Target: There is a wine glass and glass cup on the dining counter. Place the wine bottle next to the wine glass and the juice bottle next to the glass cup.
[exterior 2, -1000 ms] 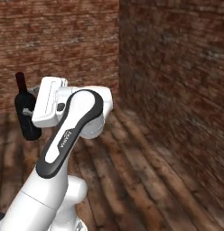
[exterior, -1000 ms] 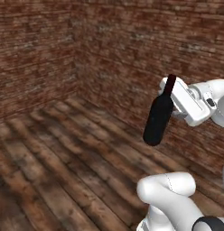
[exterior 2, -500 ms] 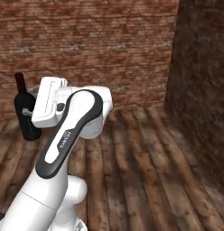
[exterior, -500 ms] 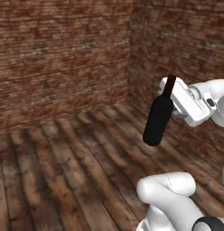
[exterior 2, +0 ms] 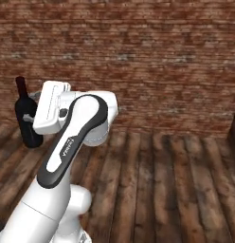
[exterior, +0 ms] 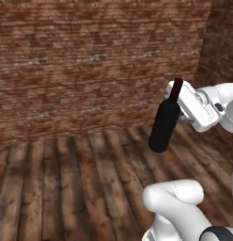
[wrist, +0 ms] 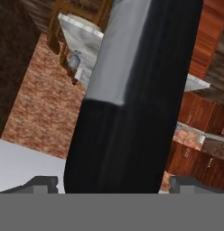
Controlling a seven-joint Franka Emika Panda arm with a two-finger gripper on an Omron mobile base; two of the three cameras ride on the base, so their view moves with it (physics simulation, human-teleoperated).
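Bottle: the wine bottle is glossy black with sloping shoulders, a long slim neck and a dark red top; it hangs in the air, tilted, base lower and towards the left in the left base view.
Bottle, other side: in the right base view the bottle stands near upright at the left edge, partly behind the white hand housing.
Bottle, close: in the hand view its black body runs up the middle, with a broad pale sheen along its upper part.
Hand: the hand is closed around the bottle's body; its white housing is blocky and smooth. The two dark finger tips flank the bottle at the bottom of the hand view, one on each side.
Worktop: a pale veined marble worktop shows far off in the hand view, with a small pale glass cup near its edge; a stemmed shape beside it is too small to tell.
Stool: a wooden stool stands at the worktop.
Floor: dark, worn wood planks, streaked and uneven in tone.
Wall: rough red-brown brick behind, meeting a darker side wall at a corner.
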